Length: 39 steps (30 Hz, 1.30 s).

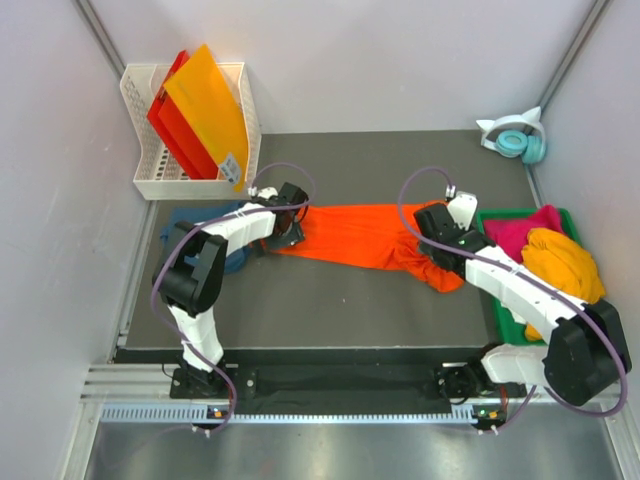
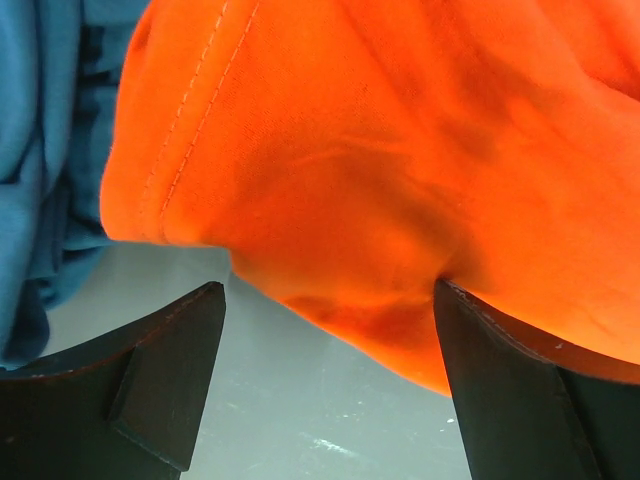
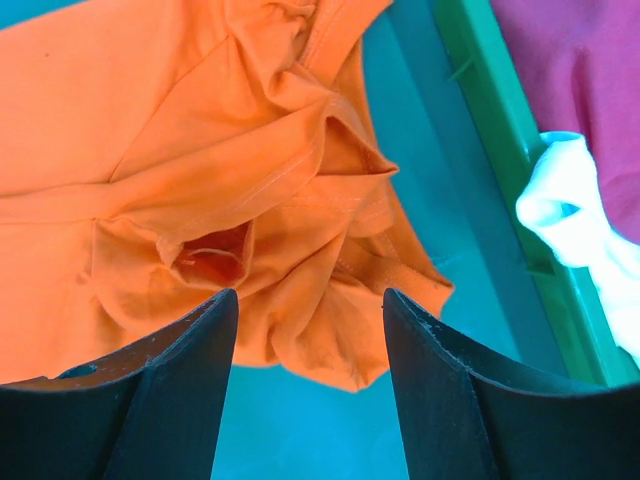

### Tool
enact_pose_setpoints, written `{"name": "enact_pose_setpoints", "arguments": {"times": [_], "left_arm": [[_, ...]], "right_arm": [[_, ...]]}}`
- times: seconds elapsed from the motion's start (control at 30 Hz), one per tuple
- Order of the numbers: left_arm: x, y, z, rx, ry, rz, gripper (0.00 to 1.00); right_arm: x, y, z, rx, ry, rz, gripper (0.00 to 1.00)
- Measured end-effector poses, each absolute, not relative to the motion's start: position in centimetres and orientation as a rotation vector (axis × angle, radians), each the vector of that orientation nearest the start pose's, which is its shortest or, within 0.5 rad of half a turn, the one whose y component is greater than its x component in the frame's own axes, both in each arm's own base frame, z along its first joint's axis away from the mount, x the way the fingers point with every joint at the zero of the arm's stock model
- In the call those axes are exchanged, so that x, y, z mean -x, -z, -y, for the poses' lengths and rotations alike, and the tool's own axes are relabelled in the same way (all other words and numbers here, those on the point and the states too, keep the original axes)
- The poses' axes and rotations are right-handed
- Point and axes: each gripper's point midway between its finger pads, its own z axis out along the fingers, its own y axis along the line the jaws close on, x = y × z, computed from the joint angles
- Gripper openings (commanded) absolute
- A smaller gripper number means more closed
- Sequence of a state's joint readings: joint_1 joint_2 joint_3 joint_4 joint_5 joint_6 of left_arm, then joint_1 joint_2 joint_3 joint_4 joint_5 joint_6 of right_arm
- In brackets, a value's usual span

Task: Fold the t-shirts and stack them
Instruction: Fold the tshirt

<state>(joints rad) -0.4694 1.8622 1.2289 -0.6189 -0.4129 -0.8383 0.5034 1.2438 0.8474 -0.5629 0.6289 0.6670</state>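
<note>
Large bright orange cloth t-shirt (image 1: 370, 240) lies stretched out on the dark table mat (image 1: 330, 300), long axis running left to right and dipping slightly toward the right end; one arm sits at each end, so neither has to reach. The left gripper (image 1: 285, 235) is at the left end and the right gripper (image 1: 435, 250) at the bunched right end. The left has its jaws spread wide, the right only part open, and nothing is pinched, though on the left the cloth brushes one finger. My read: the next move turns on each gripper taking the end directly in front of it. The top view gives the whole line of the shirt but hides the fingertips under the wrists. The left wrist view shows the left gripper (image 2: 328, 300) facing a stitched hem edge, with the dark teal-blue cloth t-shirt (image 2: 40, 150) just beside it (risk of catching both). The right wrist view shows the right gripper (image 3: 310, 300) over crumpled folds with a puckered opening, which part I cannot tell. The green plastic bin (image 3: 500, 130) is near, holding the magenta cloth t-shirt (image 1: 520, 232), the yellow-orange cloth t-shirt (image 1: 560, 265) and the white cloth t-shirt (image 3: 570, 190).
</note>
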Motion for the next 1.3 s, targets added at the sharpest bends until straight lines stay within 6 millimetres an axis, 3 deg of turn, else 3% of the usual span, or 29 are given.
{"name": "enact_pose_setpoints", "arguments": {"times": [0.3, 0.43, 0.87, 0.97, 1.07, 1.1, 1.2, 1.3], "left_arm": [[-36.1, -2.4, 13.7, 0.576, -0.174, -2.579, 0.89], [-36.2, -2.4, 13.8, 0.576, -0.176, -2.579, 0.89], [-36.7, -2.4, 14.1, 0.57, -0.174, -2.584, 0.89], [-36.8, -2.4, 14.1, 0.569, -0.173, -2.583, 0.89], [-36.8, -2.4, 14.1, 0.566, -0.174, -2.584, 0.89], [-36.8, -2.4, 14.1, 0.566, -0.175, -2.584, 0.89], [-37.0, -2.4, 14.2, 0.565, -0.175, -2.584, 0.88], [-37.1, -2.4, 14.2, 0.564, -0.175, -2.584, 0.88]], "right_arm": [[-32.1, -10.7, -6.5, -0.505, 0.22, -2.271, 0.59], [-32.5, -9.2, -6.4, -0.534, 0.221, -2.309, 0.59], [-34.3, -7.0, -6.4, -0.581, 0.193, -2.345, 0.57], [-34.7, -6.3, -6.4, -0.594, 0.184, -2.355, 0.49], [-35.1, -6.0, -6.5, -0.595, 0.174, -2.365, 0.27], [-35.2, -6.0, -6.6, -0.601, 0.164, -2.363, 0.15], [-35.5, -5.9, -6.9, -0.604, 0.145, -2.359, 0.0], [-35.7, -6.0, -7.1, -0.606, 0.132, -2.353, 0.0]]}}
